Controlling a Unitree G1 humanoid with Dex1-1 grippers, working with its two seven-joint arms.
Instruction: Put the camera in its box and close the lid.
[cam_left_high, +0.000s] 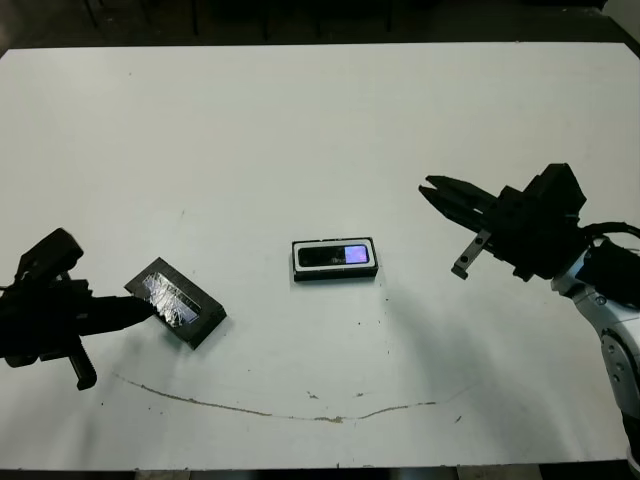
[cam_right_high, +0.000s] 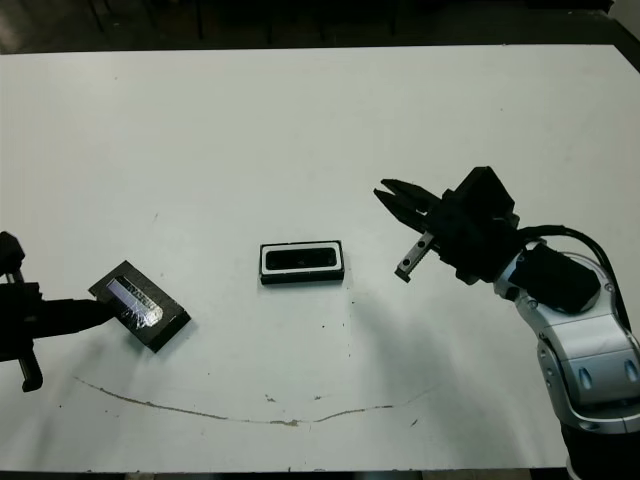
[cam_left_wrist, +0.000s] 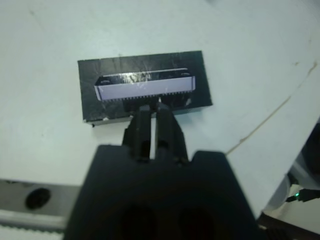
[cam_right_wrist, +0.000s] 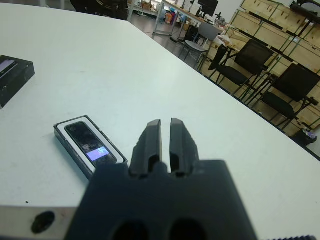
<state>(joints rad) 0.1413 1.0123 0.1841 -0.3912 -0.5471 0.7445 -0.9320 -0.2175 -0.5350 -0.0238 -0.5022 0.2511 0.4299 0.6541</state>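
Head view: the camera (cam_left_high: 336, 255) sits inside the box (cam_left_high: 335, 274) mid-bench (cam_left_high: 300, 130), screen up. The lid (cam_left_high: 176, 302) lies well left of the box, with the left gripper (cam_left_high: 143, 310) right at its edge. The right gripper (cam_left_high: 432, 190) hovers to the right of the box, holding nothing.

Left wrist: jaws pretty much closed, tips just touching the lid's near edge, not gripping it.

Right wrist: jaws nearly together and empty, the box with the camera just beside them.
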